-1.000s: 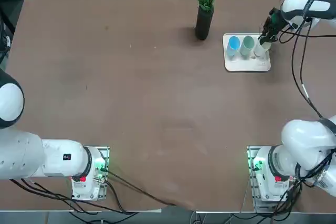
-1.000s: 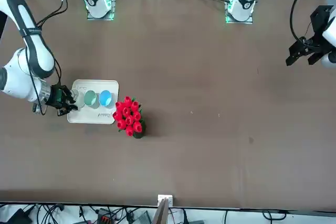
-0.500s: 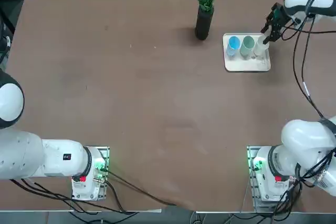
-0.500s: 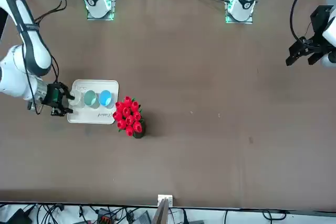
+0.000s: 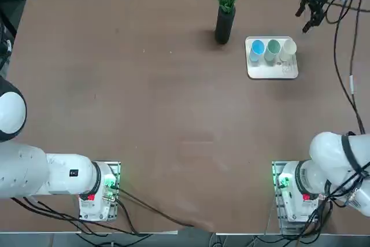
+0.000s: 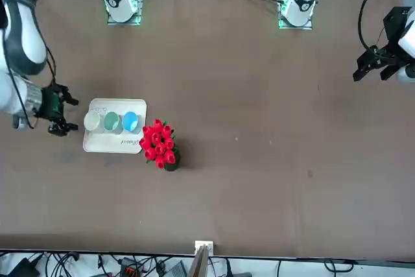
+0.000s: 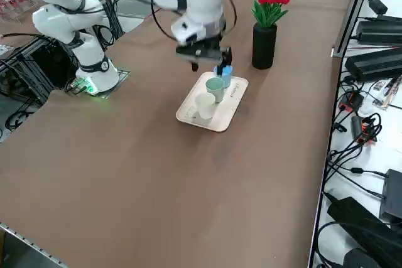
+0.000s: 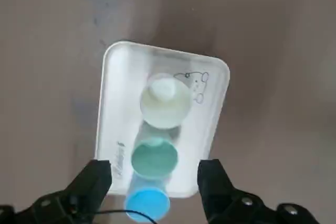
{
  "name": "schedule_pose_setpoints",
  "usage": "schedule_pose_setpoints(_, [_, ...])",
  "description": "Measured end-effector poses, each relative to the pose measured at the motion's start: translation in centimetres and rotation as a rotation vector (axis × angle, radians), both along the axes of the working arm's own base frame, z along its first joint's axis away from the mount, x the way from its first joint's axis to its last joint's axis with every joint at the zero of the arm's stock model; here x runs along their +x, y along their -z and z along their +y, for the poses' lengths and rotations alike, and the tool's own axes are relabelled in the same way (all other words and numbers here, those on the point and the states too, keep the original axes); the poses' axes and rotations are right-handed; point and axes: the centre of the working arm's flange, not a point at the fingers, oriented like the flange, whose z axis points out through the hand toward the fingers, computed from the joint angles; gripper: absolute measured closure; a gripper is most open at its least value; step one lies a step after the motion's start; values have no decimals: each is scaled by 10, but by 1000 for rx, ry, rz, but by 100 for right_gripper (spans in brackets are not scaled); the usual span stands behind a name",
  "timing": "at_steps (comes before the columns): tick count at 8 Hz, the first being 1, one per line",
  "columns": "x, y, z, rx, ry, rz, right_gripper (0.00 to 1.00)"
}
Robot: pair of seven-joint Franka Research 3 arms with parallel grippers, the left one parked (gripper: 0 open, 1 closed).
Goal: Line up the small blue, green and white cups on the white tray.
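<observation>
Three cups are lined up on the white tray (image 5: 272, 71) near the table's far right edge: blue cup (image 5: 256, 48), green cup (image 5: 273, 47), white cup (image 5: 288, 47). The right gripper (image 8: 153, 178) is held above the tray, jaws apart, nothing gripped.

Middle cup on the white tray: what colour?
Pale grey-green small plastic cup, clearest in the right wrist view.

- Even, fairly bright overhead light falls on the brown table (image 5: 144, 114); shadows are soft and short.
- The vase (image 5: 224, 25) throws only a faint shadow toward nine o'clock.
- The wrist view is soft: the tray (image 8: 113, 103) shows white glare, and the table around it looks smeared.
</observation>
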Motion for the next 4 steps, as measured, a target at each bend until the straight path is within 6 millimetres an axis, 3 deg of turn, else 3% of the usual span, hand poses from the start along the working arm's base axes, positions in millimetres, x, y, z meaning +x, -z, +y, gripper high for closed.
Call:
schedule_pose_setpoints(2, [-3, -58, 1, 48, -288, 31, 0])
schedule_pose_setpoints(4, [-11, -106, -17, 120, -567, 25, 0])
